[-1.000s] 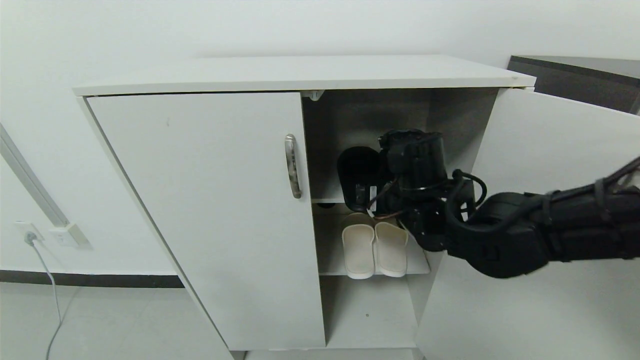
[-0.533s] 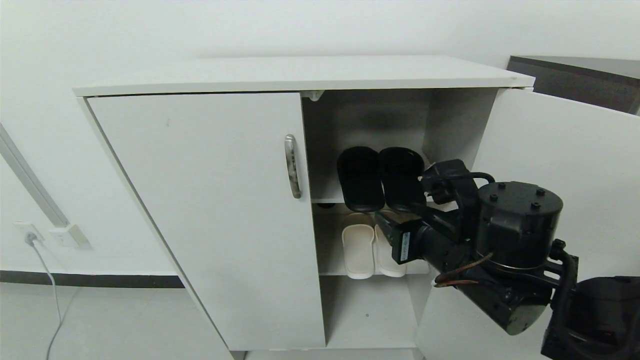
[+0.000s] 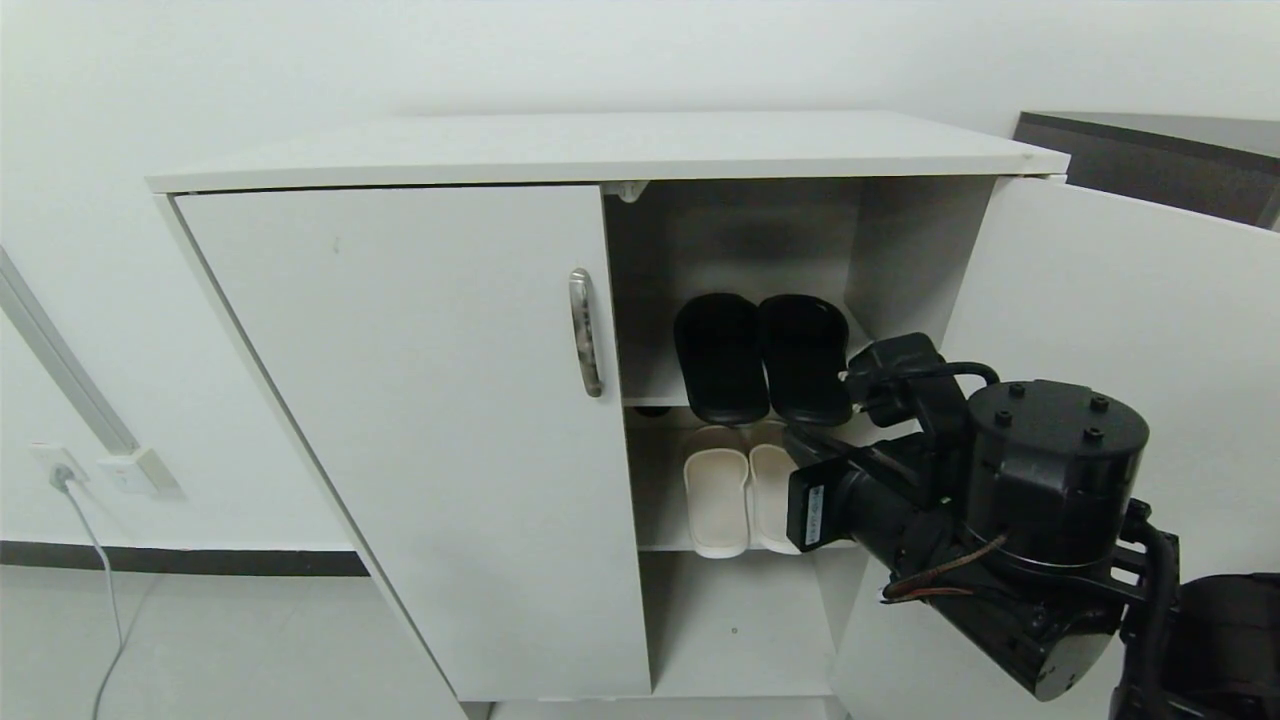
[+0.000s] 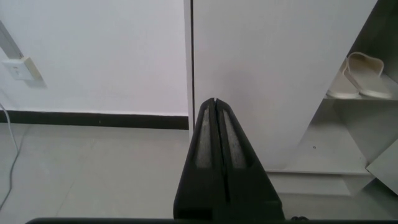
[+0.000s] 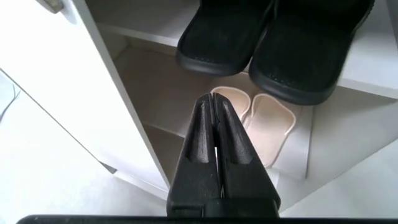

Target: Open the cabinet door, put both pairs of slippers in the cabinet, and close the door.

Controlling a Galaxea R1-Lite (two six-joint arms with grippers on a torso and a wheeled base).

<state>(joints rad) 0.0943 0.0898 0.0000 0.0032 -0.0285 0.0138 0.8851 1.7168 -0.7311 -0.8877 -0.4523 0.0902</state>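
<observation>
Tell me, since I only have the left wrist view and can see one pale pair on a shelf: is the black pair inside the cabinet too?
Observer: Yes. The black slippers lie side by side one level above the white slippers.
Operator: Is the cabinet closed up yet?
Observer: No. The right door stands wide open.
Operator: And the right gripper?
Observer: The right gripper is shut and empty. It is short of both pairs and touches neither.

Two black slippers [image 3: 720, 355], two white slippers [image 3: 716, 500], one cabinet [image 3: 420, 420].
</observation>
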